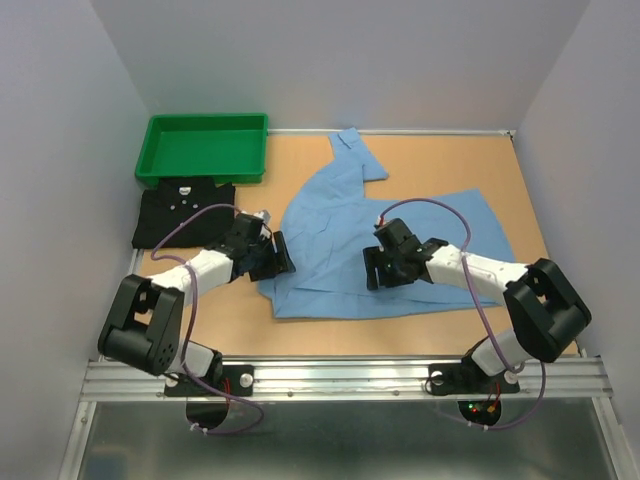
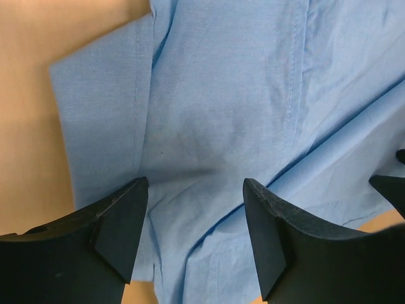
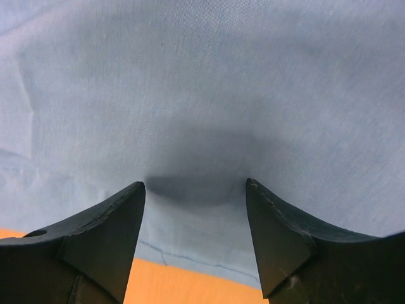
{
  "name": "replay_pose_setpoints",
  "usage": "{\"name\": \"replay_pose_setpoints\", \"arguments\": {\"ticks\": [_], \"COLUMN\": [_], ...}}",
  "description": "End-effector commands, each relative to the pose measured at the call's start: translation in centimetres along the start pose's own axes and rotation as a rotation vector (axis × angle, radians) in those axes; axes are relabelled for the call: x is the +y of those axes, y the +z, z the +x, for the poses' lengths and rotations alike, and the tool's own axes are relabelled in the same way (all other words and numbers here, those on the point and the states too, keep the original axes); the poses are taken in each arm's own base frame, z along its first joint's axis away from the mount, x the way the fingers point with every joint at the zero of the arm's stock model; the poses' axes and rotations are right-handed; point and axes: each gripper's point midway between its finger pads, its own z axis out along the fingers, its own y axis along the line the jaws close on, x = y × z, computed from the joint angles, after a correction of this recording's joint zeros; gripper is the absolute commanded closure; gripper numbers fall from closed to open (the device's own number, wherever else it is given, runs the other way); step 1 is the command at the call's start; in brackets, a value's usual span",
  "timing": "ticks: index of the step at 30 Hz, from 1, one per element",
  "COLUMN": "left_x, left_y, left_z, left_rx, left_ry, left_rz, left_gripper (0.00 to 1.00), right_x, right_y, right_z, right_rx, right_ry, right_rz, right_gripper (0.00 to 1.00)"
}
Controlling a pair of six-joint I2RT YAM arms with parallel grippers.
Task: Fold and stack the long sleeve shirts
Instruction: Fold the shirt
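Observation:
A light blue long sleeve shirt [image 1: 330, 225] lies spread and partly folded across the middle of the table, a sleeve toward the far edge. A black shirt [image 1: 180, 215], folded into a rectangle, rests at the left, just in front of the tray. My left gripper [image 1: 276, 256] hovers open over the blue shirt's near left edge; its fingers [image 2: 120, 215] straddle wrinkled blue cloth [image 2: 215, 126] without pinching it. Over the shirt's lower middle my right gripper [image 1: 378, 268] also stands open, the fabric [image 3: 202, 95] smooth under it and the hem [image 3: 196, 259] close to its fingertips.
A green plastic tray [image 1: 203, 148] stands at the far left corner, nothing visible in it. Grey walls close in the table on three sides. Bare orange tabletop [image 1: 470, 160] shows at the far right and along the near edge [image 1: 380, 335].

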Motion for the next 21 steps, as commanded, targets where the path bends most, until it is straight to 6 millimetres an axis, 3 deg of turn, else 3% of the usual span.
{"name": "replay_pose_setpoints", "arguments": {"ticks": [1, 4, 7, 10, 11, 12, 14, 15, 16, 17, 18, 20, 21], "left_x": [2.8, 2.4, 1.7, 0.2, -0.2, -1.0, -1.9, -2.9, -3.0, -3.4, -4.8, -5.1, -6.4], "left_y": [-2.9, -4.7, -5.6, -6.1, -6.1, -6.4, -5.8, -6.1, -5.0, -4.6, -5.0, -3.5, -3.7], "left_z": [2.7, 1.6, 0.5, -3.0, -4.0, -6.2, -8.5, -10.3, -10.9, -11.7, -13.9, -15.1, -17.1], "left_rx": [0.076, 0.054, 0.021, -0.092, -0.12, -0.192, -0.251, -0.29, -0.275, -0.277, -0.317, -0.308, -0.354], "left_ry": [-0.046, -0.021, 0.005, 0.076, 0.093, 0.12, 0.148, 0.178, 0.193, 0.213, 0.258, 0.31, 0.336], "left_rz": [-0.111, -0.123, -0.11, -0.073, -0.066, -0.057, -0.043, -0.033, -0.036, -0.034, -0.014, -0.013, 0.006], "left_gripper": [0.27, 0.27, 0.25, 0.24, 0.24, 0.23, 0.23, 0.21, 0.21, 0.2, 0.2, 0.2, 0.2], "right_x": [2.3, 3.3, 3.6, 3.1, 2.0, 1.6, -1.2, -3.2, -4.2, -5.3, -6.9, -8.5, -9.3], "right_y": [-2.1, -3.1, -4.5, -6.1, -6.3, -6.9, -7.2, -7.4, -7.7, -8.0, -8.3, -8.6, -8.9], "right_z": [2.7, 3.3, 2.6, -1.2, -2.5, -4.5, -7.2, -9.2, -10.4, -11.4, -13.3, -15.0, -15.9], "right_rx": [0.081, 0.118, 0.123, 0.002, -0.047, -0.095, -0.131, -0.159, -0.181, -0.199, -0.232, -0.258, -0.278], "right_ry": [0.015, 0.01, -0.023, -0.063, -0.075, -0.1, -0.071, -0.019, -0.006, 0.001, 0.034, 0.06, 0.075], "right_rz": [-0.103, -0.152, -0.162, -0.111, -0.051, -0.039, 0.004, 0.037, 0.055, 0.082, 0.127, 0.165, 0.184], "right_gripper": [0.3, 0.3, 0.3, 0.28, 0.27, 0.27, 0.25, 0.22, 0.18, 0.06, 0.0, 0.0, 0.0]}}
